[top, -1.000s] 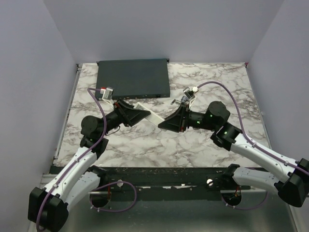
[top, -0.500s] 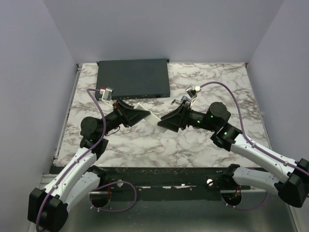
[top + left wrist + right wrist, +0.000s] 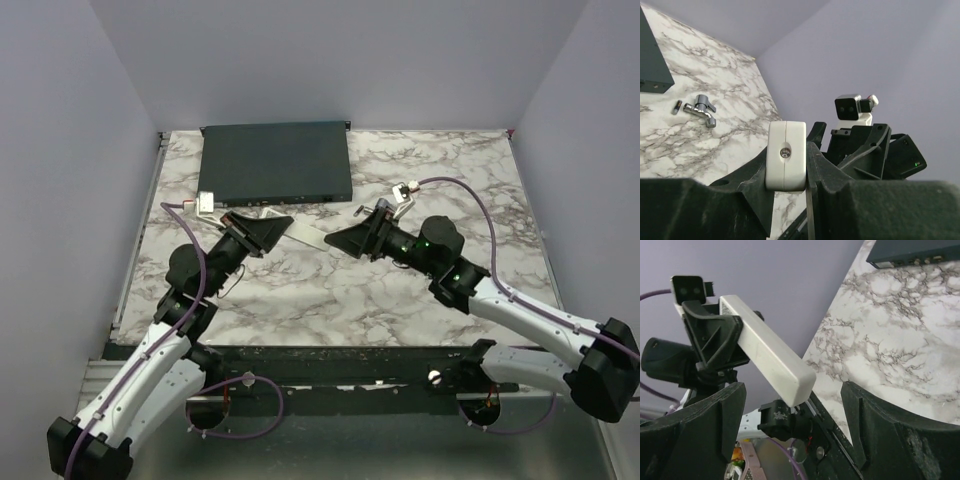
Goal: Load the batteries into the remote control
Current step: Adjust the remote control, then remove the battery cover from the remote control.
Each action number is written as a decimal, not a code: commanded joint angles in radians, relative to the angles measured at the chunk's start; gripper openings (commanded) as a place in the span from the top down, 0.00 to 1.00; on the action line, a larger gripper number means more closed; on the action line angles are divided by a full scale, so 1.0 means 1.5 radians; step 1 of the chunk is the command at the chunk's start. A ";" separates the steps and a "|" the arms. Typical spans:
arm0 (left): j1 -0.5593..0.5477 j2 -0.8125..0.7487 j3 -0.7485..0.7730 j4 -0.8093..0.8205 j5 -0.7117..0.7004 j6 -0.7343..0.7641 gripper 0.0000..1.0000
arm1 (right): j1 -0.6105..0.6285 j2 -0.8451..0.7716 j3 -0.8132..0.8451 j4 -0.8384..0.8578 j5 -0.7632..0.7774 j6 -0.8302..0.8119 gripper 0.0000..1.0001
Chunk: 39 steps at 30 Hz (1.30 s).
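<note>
The remote control [image 3: 306,237] is a slim white bar held off the table between the two arms. My left gripper [image 3: 262,231] is shut on its left end, and in the left wrist view the end [image 3: 786,150] sits clamped between the black fingers [image 3: 817,172]. My right gripper [image 3: 792,392] stands wide open, the remote's free end [image 3: 790,372] lying between its fingers without touching them. In the top view that gripper [image 3: 345,240] is just right of the remote. One battery [image 3: 677,107] lies on the marble beside a chrome fitting [image 3: 701,107].
A large flat dark-grey box [image 3: 277,160] lies at the back of the marble table [image 3: 300,290], its edge showing in both wrist views [image 3: 652,65] [image 3: 912,252]. The battery [image 3: 359,210] and chrome fitting lie just right of the box, behind my right wrist.
My left gripper has shut on the remote's end. My right gripper has opened wide and let go of the other end. Both wrists have shifted slightly toward the back.
</note>
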<state>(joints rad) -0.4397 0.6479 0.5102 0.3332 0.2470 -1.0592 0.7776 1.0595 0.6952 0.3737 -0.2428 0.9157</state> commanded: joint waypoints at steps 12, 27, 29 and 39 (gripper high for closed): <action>-0.114 -0.004 0.014 -0.011 -0.193 0.026 1.00 | -0.002 0.068 -0.021 0.130 0.004 0.113 0.32; -0.113 -0.011 0.013 0.018 -0.139 -0.067 1.00 | -0.001 0.072 -0.077 0.270 -0.036 0.114 0.38; -0.112 -0.014 0.008 0.023 -0.136 -0.082 1.00 | -0.002 0.070 -0.085 0.291 -0.038 0.116 0.44; -0.113 -0.006 -0.001 0.054 -0.116 -0.117 1.00 | -0.001 0.070 -0.117 0.391 -0.028 0.142 0.40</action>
<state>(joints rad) -0.6044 0.6380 0.5102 0.3462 0.0269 -1.1923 0.7776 1.1812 0.5365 0.8608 -0.2852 1.1198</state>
